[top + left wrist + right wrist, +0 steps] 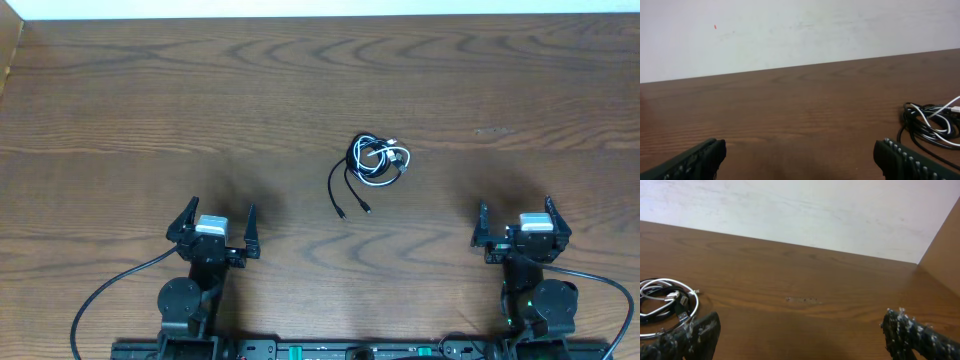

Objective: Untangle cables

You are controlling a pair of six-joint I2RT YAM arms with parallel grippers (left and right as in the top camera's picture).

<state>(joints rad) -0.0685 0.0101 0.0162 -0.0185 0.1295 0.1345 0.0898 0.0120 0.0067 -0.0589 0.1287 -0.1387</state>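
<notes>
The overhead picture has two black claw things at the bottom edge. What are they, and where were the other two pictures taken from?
Those are two robot arms, seen from a camera fixed above the table. Each ends in a two-finger claw: the left gripper and the right gripper. The other two pictures come from cameras on each wrist, so the dark shapes in their bottom corners are the arm's own fingers. Both grippers are open and hold nothing. Ahead of them lies a small tangle of cables, black ones and one white.
</notes>
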